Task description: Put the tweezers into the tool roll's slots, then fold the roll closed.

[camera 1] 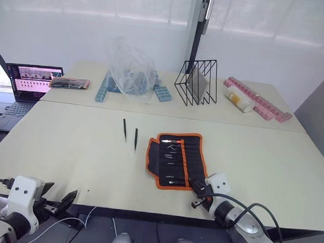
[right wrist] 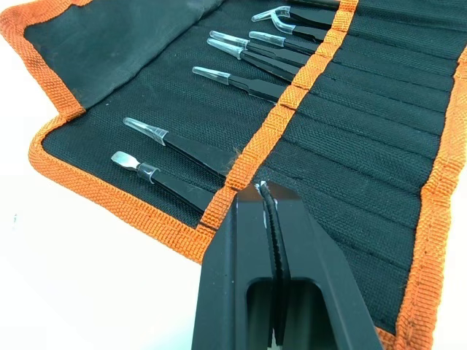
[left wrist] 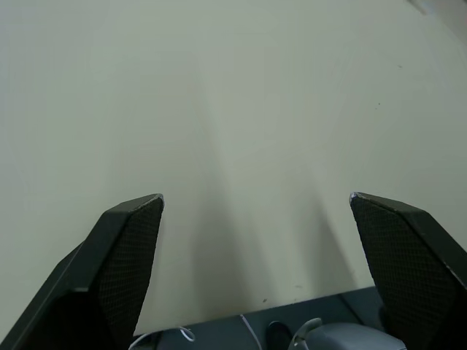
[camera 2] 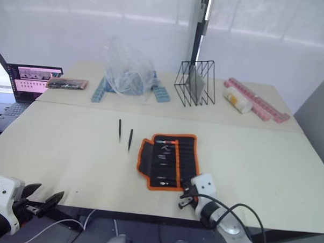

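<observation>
Tool roll [right wrist: 379, 146] cropped; laptop [camera 1: 23, 86] cut off.

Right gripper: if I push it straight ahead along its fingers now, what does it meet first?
Most likely the tool roll. The right gripper, shut, points onto its orange middle band, just beside the slots. Depth is unclear, but the fabric looks very close.

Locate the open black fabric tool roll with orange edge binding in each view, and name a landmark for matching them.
Left eye view: black fabric tool roll with orange edge binding, lower centre, open on the table.
Right eye view: lower centre, slightly further left.
Left wrist view: not in it.
Right wrist view: its inner face with sleeved tool tips spreads beyond the right gripper.
Shared landmark: the orange strip crossing the slots.
</observation>
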Robot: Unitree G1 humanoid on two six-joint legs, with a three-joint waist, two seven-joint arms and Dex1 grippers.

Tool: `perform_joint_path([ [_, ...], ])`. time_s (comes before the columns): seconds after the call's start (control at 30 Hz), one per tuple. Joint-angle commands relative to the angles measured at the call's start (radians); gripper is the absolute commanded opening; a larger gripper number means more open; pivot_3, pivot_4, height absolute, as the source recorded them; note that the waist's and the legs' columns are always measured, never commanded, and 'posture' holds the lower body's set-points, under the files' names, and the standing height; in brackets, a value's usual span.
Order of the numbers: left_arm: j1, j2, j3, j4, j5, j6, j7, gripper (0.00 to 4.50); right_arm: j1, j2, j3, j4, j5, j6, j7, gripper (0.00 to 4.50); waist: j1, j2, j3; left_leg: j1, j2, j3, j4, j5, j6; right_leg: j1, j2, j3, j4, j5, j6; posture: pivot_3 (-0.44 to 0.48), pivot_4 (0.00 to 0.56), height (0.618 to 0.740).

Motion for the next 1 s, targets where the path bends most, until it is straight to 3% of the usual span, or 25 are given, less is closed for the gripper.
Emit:
perform_joint_path([
  [0.03, -0.033, 0.009, -0.046, -0.021, 0.001, -0.022, 0.048, 4.31, 0.006, -0.012, 0.011, 0.118, -0.025, 0.079, -0.009, 0.00, -0.003, 0.000, 0.000, 0.000, 0.000, 0.000, 0.000, 0.000, 0.000, 0.000, 0.002, 0.000, 0.000, 0.000, 0.000, 0.000, 0.150, 0.705],
  [0.23, -0.221, 0.029, -0.217, 0.060, 0.064, 0.031, 0.174, 4.31, -0.009, -0.001, 0.012, 0.130, -0.029, 0.076, -0.015, 0.00, -0.003, 0.000, 0.000, 0.001, -0.001, 0.002, 0.000, 0.000, 0.000, 0.000, 0.007, 0.000, 0.000, 0.004, 0.006, 0.000, 0.150, 0.705],
  [0.57, -0.590, -0.030, -0.476, 0.323, 0.164, 0.037, 0.343, 4.31, -0.025, 0.020, 0.004, 0.138, -0.037, 0.068, -0.033, 0.00, -0.021, -0.002, -0.001, -0.001, -0.001, 0.002, 0.000, 0.005, 0.008, 0.001, 0.011, 0.001, 0.003, 0.005, 0.005, 0.000, 0.150, 0.705],
  [1.0, -0.885, -0.146, -0.579, 0.725, 0.273, -0.083, 0.490, 4.31, -0.024, 0.033, -0.001, 0.132, -0.037, 0.069, -0.058, 0.00, -0.015, -0.003, -0.002, -0.001, -0.003, 0.001, 0.000, 0.006, 0.007, 0.002, 0.012, 0.001, 0.002, 0.007, 0.007, 0.000, 0.150, 0.705],
])
